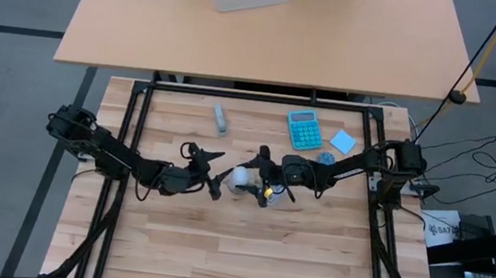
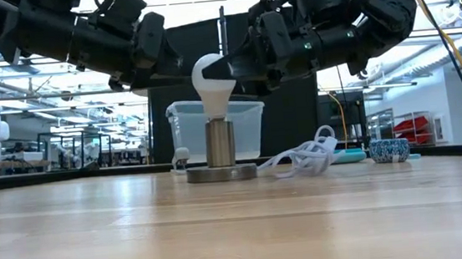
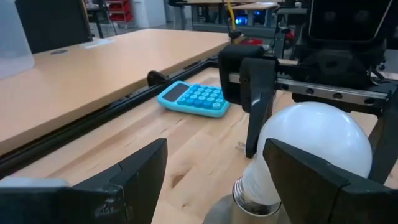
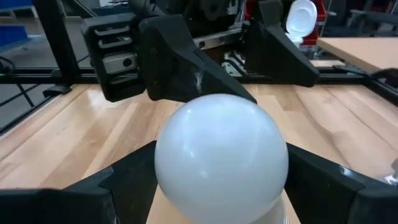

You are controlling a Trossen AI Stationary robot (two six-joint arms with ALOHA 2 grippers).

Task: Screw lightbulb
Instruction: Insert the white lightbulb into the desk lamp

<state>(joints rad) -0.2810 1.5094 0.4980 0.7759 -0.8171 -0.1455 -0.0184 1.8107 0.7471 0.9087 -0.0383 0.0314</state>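
High view: bulb [image 1: 243, 177] stands mid-table between my two grippers, on its socket base [image 2: 221, 173].
Bulb axis: upright, head up, screw end down in the socket.
Right gripper [image 1: 260, 183]: nearer; fingers spread either side of the head, no firm contact visible, nothing grasped.
Left gripper [image 1: 216, 185]: just beside the bulb on the opposite side, jaws released, empty.
Bearing from right jaws: bulb dead ahead, centred in the gap.
Bearing from left jaws: bulb ahead, off to one finger's side.
Coming move, by my judgement: right fingers close across the head, then turn about the vertical axis.
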